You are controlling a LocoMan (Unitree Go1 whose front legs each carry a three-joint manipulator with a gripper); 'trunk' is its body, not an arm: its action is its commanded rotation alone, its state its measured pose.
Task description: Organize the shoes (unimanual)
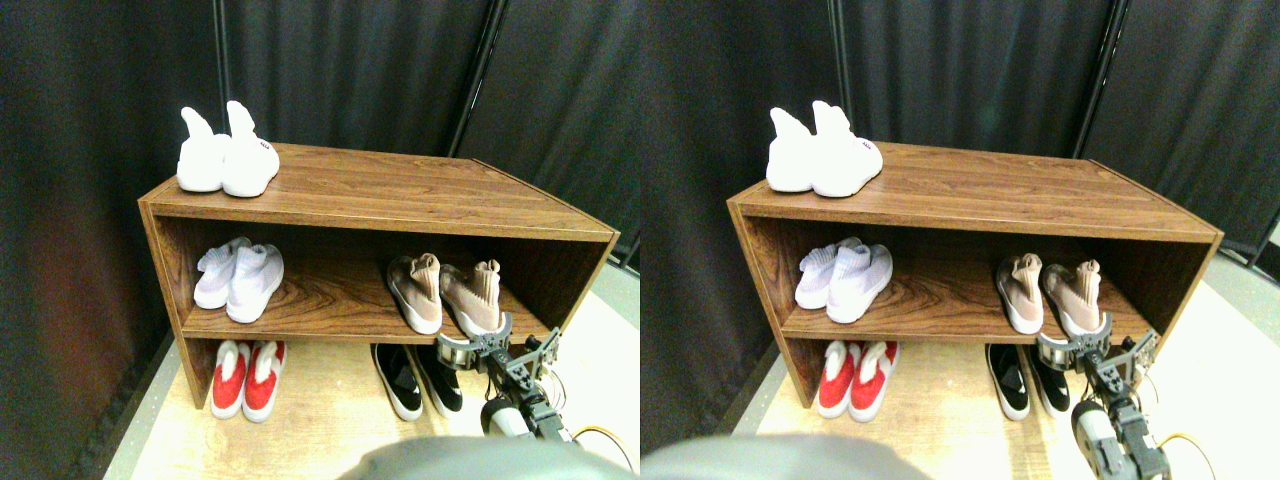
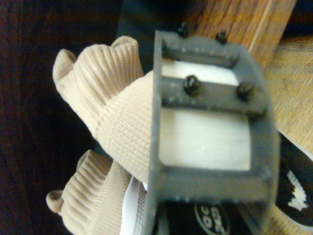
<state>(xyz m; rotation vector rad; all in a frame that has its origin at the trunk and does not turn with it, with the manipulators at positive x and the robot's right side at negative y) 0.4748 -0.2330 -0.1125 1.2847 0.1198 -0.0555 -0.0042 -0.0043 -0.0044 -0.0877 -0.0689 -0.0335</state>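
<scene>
Two beige shoes stand on the right of the rack's middle shelf: the left one (image 1: 415, 290) and the right one (image 1: 472, 295), whose heel sits at the shelf's front edge. My right gripper (image 1: 490, 335) is at that heel, shut on it. In the wrist view the dark jaw frame lies against the white sole of this beige shoe (image 2: 112, 112), and the other beige shoe (image 2: 88, 200) shows beside it. On the floor below stands the black pair (image 1: 415, 380) with white soles, just left of my arm.
The wooden rack (image 1: 380, 190) carries a white high-cuff pair (image 1: 225, 155) on its top left. A pale pair (image 1: 240, 280) fills the middle shelf's left, and a red-and-white pair (image 1: 245, 378) stands below. Dark curtains hang behind.
</scene>
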